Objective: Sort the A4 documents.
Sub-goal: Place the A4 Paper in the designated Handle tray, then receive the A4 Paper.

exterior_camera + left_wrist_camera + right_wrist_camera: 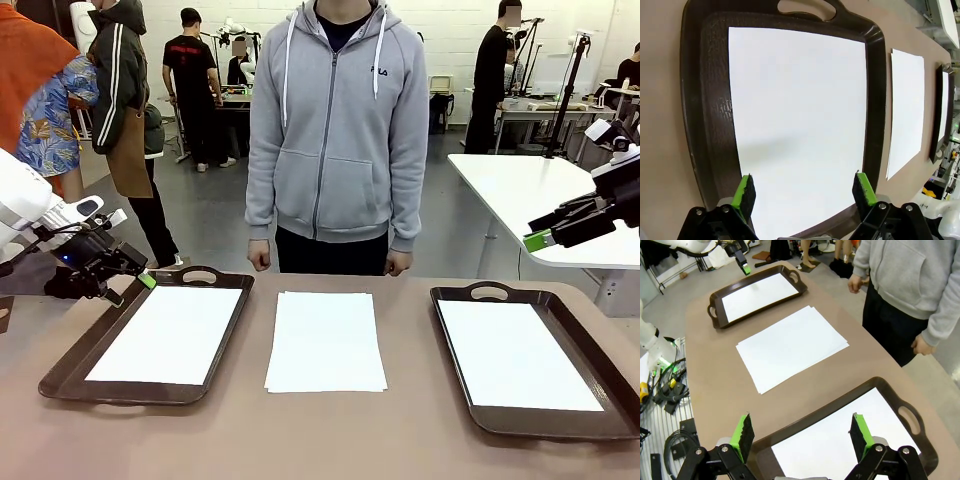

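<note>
My left end effector [804, 186] is spread wide and empty by the far left corner of the left tray [70, 372], where one white sheet [170, 335] lies flat. My right end effector [802, 432], also spread and empty, is raised near the right tray [545, 425], which holds another sheet [515, 355]. Between the trays, a stack of A4 documents [325, 340] rests on the worktop [330, 435].

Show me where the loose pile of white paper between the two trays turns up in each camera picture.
Front view: paper pile at table centre, between the trays.
Left wrist view: a strip at the right, past the tray's rim.
Right wrist view: upper middle, lying diagonally.
Shared landmark: the left tray, beside the pile in every view.
</note>
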Controlling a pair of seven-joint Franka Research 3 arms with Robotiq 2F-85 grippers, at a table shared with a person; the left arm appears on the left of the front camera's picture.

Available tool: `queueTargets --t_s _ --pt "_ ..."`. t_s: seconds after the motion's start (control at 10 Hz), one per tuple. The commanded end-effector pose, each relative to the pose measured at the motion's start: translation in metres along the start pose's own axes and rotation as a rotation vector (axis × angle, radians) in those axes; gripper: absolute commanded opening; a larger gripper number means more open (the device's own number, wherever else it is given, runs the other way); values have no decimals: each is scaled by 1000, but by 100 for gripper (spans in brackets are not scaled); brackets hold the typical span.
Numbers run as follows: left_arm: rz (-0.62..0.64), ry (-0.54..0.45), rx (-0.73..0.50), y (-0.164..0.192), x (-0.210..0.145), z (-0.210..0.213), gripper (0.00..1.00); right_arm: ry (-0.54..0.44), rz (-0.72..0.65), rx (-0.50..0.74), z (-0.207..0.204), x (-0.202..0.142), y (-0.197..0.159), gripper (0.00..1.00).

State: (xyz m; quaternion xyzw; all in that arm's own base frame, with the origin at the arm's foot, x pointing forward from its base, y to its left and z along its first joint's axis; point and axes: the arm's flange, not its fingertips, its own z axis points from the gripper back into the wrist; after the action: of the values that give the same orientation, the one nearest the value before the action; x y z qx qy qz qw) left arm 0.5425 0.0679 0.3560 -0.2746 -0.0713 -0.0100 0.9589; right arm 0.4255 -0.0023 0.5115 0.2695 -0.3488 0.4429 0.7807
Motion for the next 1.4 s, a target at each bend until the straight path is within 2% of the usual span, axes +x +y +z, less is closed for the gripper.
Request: queueTargets --t_s 0.0,0.9,1.1,1.3 --pt "-8 -3 18 1 1 1 100 -1 3 1 0 0 1 100" --pt "0 0 0 0 0 0 100 -1 3 1 0 0 1 100" --pt "-232 -107 19 -44 -16 54 100 -1 3 1 0 0 1 100" --pt "-417 -243 -42 -67 -44 113 100 -1 3 1 0 0 1 100"
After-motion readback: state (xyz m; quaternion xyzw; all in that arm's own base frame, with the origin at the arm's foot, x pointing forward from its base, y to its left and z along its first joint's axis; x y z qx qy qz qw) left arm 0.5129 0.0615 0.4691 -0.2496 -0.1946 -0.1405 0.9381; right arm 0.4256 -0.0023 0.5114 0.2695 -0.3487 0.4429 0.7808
